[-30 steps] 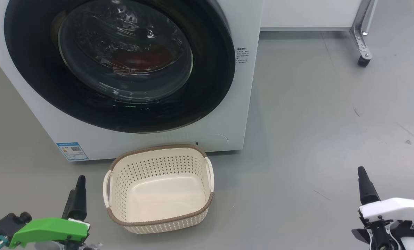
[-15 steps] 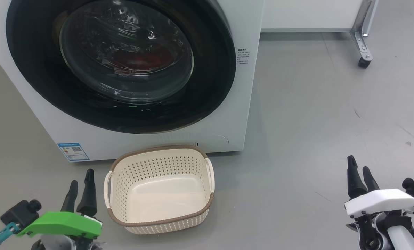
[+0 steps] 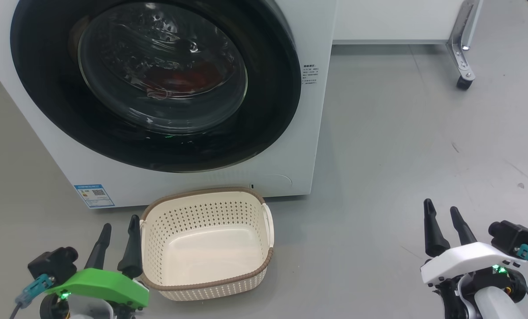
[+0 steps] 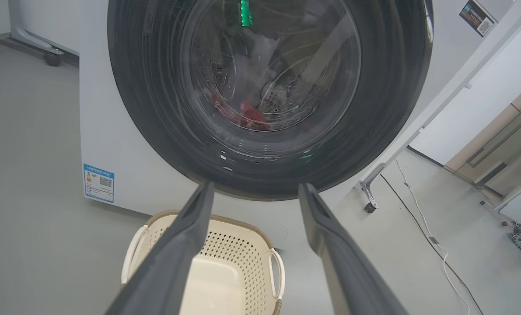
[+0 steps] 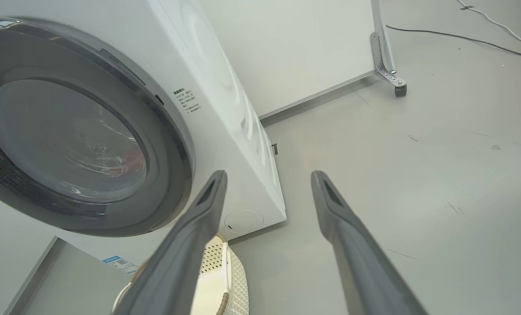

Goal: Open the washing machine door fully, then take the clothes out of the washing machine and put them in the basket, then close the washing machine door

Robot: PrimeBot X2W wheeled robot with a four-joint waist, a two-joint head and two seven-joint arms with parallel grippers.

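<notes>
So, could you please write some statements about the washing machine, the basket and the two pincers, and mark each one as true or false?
1. The washing machine door is shut. True.
2. The red clothes lie in the basket. False: the basket is empty; the clothes are inside the machine, behind the door.
3. The left pincer and the right pincer are both open and hold nothing. True.
4. The basket stands far to the right of the washing machine. False: it stands on the floor just in front of it, below the door.
5. A blue sticker is low on the machine's front, at the left. True.
</notes>
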